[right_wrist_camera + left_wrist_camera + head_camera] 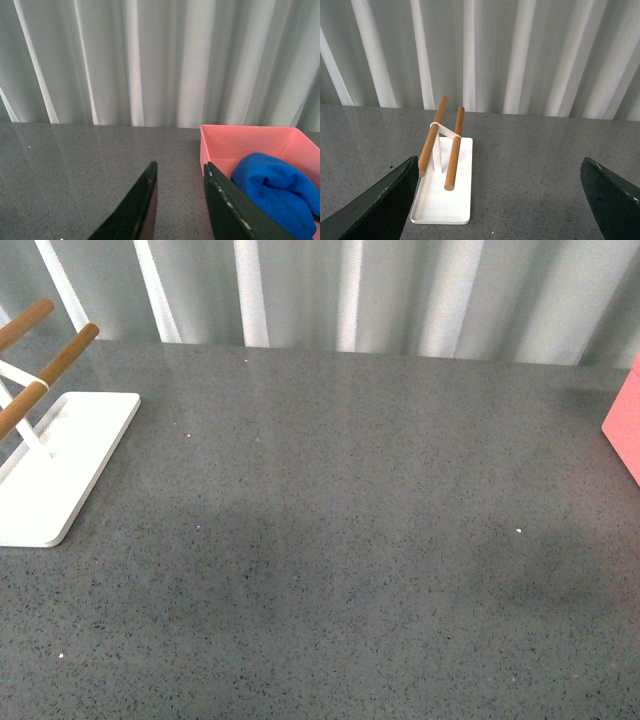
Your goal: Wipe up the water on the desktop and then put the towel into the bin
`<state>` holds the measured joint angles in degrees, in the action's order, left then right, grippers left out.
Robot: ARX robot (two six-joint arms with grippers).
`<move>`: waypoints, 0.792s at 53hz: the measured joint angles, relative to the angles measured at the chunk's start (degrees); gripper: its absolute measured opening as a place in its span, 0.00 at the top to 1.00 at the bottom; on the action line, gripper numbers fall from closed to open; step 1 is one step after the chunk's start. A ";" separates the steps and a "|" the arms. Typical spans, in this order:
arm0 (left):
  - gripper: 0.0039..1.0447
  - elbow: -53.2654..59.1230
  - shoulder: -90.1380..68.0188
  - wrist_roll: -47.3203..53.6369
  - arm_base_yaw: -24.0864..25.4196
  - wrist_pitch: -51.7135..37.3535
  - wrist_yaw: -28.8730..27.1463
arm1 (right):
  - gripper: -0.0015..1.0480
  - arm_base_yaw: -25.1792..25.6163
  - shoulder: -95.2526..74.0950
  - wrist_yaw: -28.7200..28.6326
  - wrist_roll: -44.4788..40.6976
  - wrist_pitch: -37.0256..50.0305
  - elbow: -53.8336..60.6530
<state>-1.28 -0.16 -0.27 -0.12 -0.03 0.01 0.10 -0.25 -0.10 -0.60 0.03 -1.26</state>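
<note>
Blue towel (280,192) lies in bin (240,140) (desktop (340,540) edge).

You are looking at a staged test bench, more a lab than a home. The speckled grey desktop (340,540) carries only a few props: a white rack (60,465) with wooden rods and a pink bin (240,145). A plain pale curtain (400,290) closes off the room behind.
</note>
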 joint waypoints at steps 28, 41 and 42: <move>0.06 0.00 0.00 0.00 0.00 0.00 0.00 | 0.07 0.00 0.00 -0.02 0.07 0.00 0.00; 0.06 0.00 0.00 0.00 0.00 0.00 0.00 | 0.07 0.00 0.00 0.00 0.07 0.00 0.00; 0.06 0.00 0.00 0.00 0.00 0.00 0.00 | 0.07 0.00 0.00 -0.02 0.07 0.00 0.00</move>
<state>-1.28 -0.16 -0.27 -0.12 -0.03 0.01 0.10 -0.25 -0.12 -0.54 0.03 -1.26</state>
